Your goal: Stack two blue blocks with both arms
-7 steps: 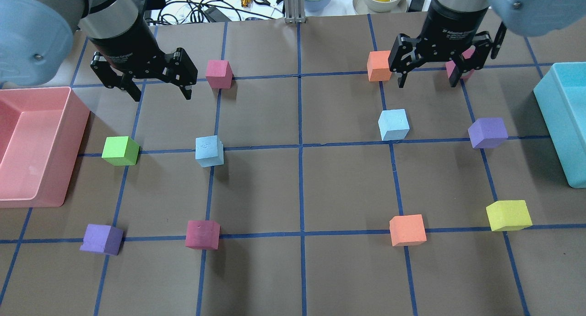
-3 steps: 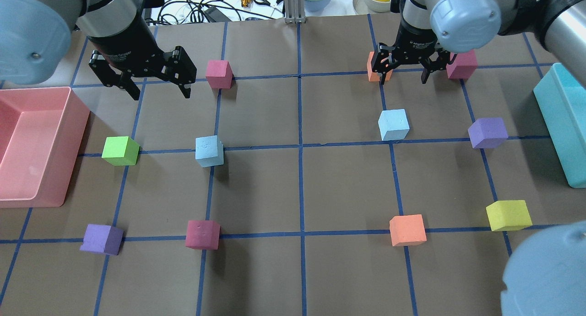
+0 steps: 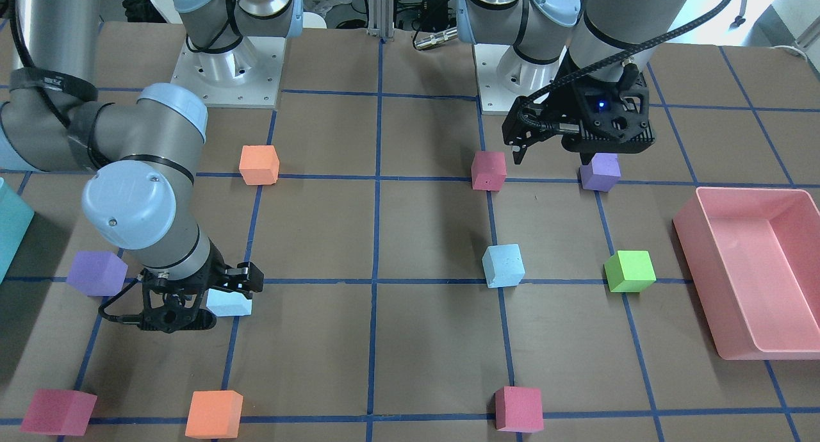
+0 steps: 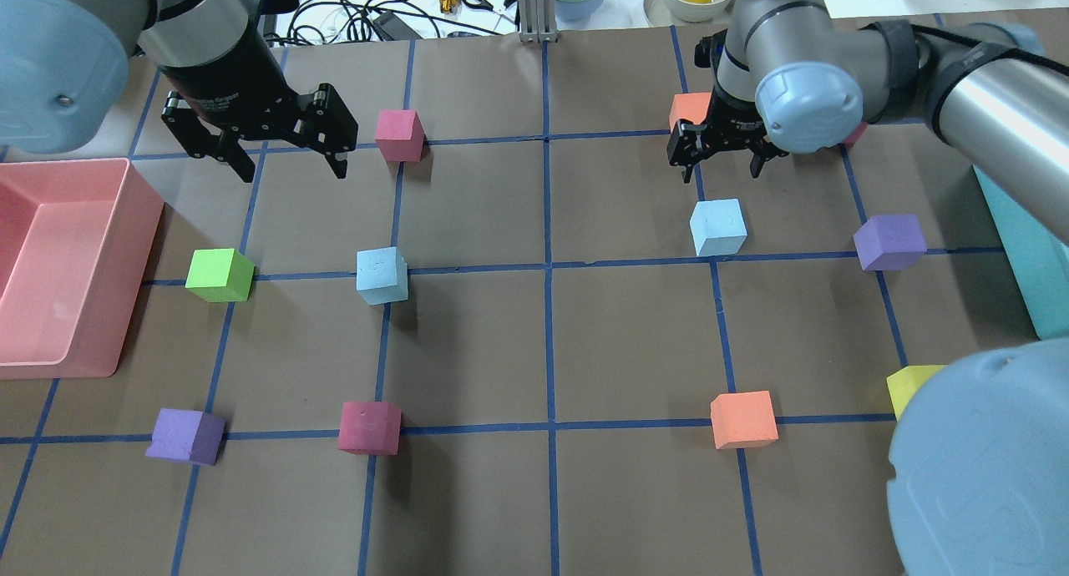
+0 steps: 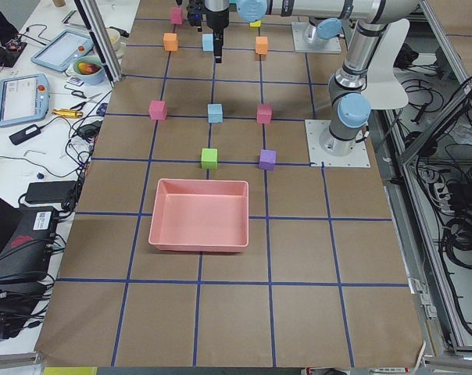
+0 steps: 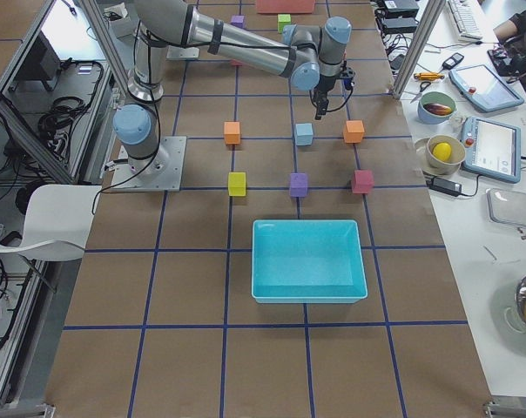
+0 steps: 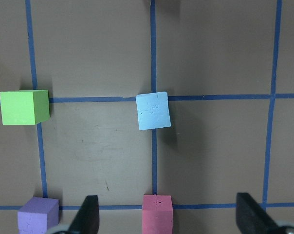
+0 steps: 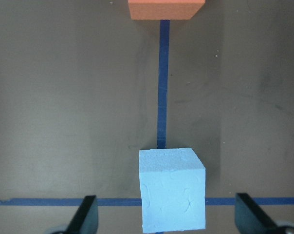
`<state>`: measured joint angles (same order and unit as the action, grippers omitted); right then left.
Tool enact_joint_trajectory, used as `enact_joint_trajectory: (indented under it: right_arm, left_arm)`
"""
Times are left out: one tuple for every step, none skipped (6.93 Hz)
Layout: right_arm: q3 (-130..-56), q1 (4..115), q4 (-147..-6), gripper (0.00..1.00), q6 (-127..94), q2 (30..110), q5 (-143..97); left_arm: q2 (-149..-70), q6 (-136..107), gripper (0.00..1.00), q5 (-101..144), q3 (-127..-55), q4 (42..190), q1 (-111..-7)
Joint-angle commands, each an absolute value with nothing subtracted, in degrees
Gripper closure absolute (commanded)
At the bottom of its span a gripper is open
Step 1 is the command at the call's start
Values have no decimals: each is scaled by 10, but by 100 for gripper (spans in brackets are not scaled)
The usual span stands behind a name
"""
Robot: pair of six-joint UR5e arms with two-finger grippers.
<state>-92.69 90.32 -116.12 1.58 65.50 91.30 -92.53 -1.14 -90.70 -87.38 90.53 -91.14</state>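
pink bin [image 4: 138, 267] | teal bin [image 6: 308, 261] | green cube [image 4: 219, 275] | yellow cube [image 6: 237, 184] | brown table [image 4: 468, 351]

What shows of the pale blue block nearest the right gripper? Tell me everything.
The blue block is a pale sky-blue cube, foam by its look, with faintly pitted faces. It sits flat and upright on the brown table, at a crossing of blue tape lines. Only the table appears to touch it. The right gripper hangs close by with jaws open, and the wrist view shows the block between them. Nothing is stacked on it.
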Motion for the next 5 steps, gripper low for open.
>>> enact_joint_trajectory:
  right_arm:
    - [-1007, 890, -1255, 0, 37, 654, 909]
    - [-1010, 889, -1255, 0, 36, 653, 907]
    - [-1022, 889, -1256, 0, 36, 653, 906]
    - [-1037, 889, -1272, 0, 36, 653, 906]
    - [-1041, 889, -1282, 0, 36, 647, 905]
  left_arm:
    - [-925, -11, 0, -907, -875, 905, -911]
    - [-925, -11, 0, -908, -874, 905, -911]
    - [-925, -11, 0, -907, -875, 906, -911]
    - [-925, -11, 0, -907, -875, 906, -911]
    - [-925, -11, 0, -907, -875, 906, -911]
